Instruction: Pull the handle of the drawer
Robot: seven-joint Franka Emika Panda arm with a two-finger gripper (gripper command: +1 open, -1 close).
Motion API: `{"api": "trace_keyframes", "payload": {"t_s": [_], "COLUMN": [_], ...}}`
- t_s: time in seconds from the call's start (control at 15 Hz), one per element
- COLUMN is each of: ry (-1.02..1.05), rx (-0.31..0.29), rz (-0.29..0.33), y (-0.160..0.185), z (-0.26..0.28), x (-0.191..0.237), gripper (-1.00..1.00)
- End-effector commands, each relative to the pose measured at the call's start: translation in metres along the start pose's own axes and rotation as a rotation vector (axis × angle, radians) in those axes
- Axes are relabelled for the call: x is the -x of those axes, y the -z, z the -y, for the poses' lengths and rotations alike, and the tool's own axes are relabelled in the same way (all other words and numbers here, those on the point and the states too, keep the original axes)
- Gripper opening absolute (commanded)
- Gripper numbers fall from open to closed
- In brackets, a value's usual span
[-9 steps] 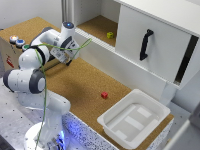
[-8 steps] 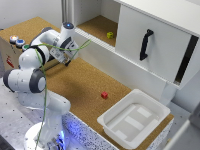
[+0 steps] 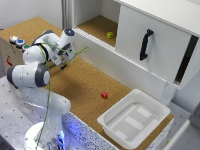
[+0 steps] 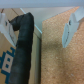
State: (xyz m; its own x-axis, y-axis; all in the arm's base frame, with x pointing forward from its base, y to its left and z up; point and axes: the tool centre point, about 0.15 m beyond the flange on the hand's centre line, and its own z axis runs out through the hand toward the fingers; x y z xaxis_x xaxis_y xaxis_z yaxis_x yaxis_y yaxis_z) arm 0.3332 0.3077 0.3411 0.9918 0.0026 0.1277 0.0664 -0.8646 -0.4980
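**Arm folded back, handle untouched**

You had the gripper (image 3: 64, 64) tucked well above the cork table (image 3: 85, 85), towards the exterior view's left, well apart from the drawer (image 3: 150, 50). Its fingers (image 4: 68, 31) stood wide apart in the wrist view, with nothing between them but bare cork and a dark hose (image 4: 22, 50) running past one side.

The handle (image 3: 145, 44) sat upright on the drawer's white front, high on the exterior view's right, a black curved bar fixed at both ends. Nothing touched it. A dark gap showed along the panel's right edge; you could not tell from these views how far the drawer stood out.

Behind the arm, an open cork-floored shelf held a small yellow-green block (image 3: 110, 35). A red block (image 3: 104, 95) lay on the table between the arm and a white tray (image 3: 112, 127) at the near corner. A box (image 3: 10, 52) with coloured buttons (image 3: 16, 41) stood at the table's far left end. A thin green cable (image 3: 48, 92) ran down along the arm.
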Motion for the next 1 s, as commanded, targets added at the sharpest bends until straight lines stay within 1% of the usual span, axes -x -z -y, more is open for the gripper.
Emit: {"api": "trace_keyframes", "payload": {"t_s": [0.0, 0.13, 0.47, 0.73, 0.93], "ry": [0.013, 0.009, 0.044, 0.069, 0.083], "rx": [-0.213, -0.252, -0.313, -0.295, -0.275], "rz": [0.033, 0.046, 0.061, 0.057, 0.077], "y": [-0.039, -0.046, -0.054, -0.049, -0.053], "z": [-0.003, -0.003, 0.005, 0.018, 0.028], "x": [-0.011, -0.014, -0.022, -0.024, -0.02], "gripper": [1.0, 1.0, 1.0, 1.0, 1.0]}}
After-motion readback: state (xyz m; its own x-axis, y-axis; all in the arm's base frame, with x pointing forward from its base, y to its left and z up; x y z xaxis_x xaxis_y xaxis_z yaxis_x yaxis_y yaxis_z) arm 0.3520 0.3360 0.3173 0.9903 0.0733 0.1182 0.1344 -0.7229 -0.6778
